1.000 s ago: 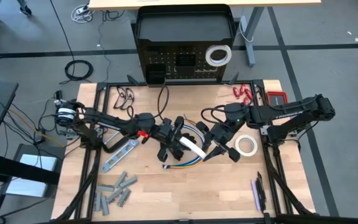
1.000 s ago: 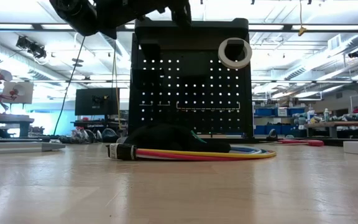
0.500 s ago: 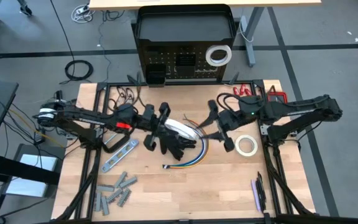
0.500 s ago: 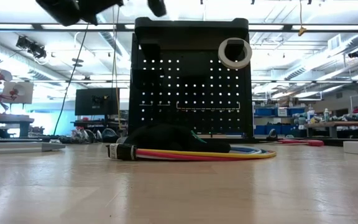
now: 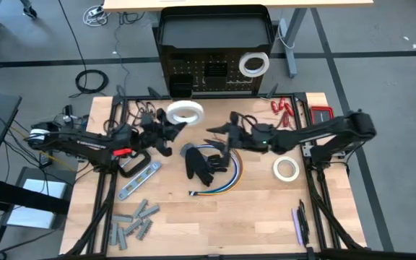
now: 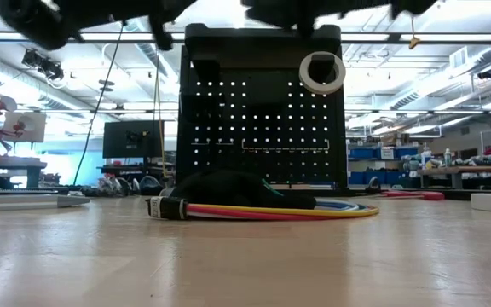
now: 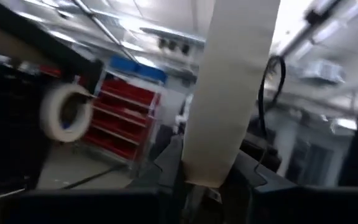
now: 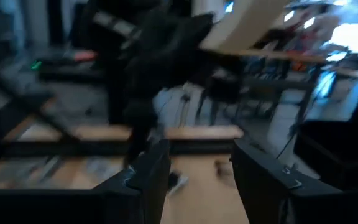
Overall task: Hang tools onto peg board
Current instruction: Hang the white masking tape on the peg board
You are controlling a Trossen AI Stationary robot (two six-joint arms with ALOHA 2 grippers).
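Presently, item by item, all placed from the peg board (image 5: 214, 43) as landmark.

Held tape roll (image 5: 185, 112): white, raised off the table (image 5: 266, 217), just in front of the peg board's face and toward its left half. Left gripper (image 5: 166, 123) grasps it; the left wrist view shows the roll's band (image 7: 229, 93) pinched between the fingers, standing on edge.

Hung tape roll (image 5: 253, 64): already on the peg board, upper right of the panel; also in the low view (image 6: 321, 72).

Third tape roll (image 5: 285, 168): flat on the table, well in front of the peg board, toward its right.

Right gripper (image 5: 219, 130): lifted, in front of the peg board's middle, fingers parted and carrying nothing visible.

Coloured cable coil with black bundle (image 5: 211, 165): on the table in front of the peg board's middle.

Flat bar (image 5: 139, 180) and grey metal pieces (image 5: 132, 220): farther out front, left side.

Risks, as judged:
- Grip is on the band's thin wall only; the roll could swivel or slip if it knocks the panel.
- No free peg can be made out; a misjudged approach would press the roll against the panel rather than over a hook.
- Both grippers sit near each other; a sideways swing could bring them into contact.
- A dropped roll may land on the cable coil and roll away.
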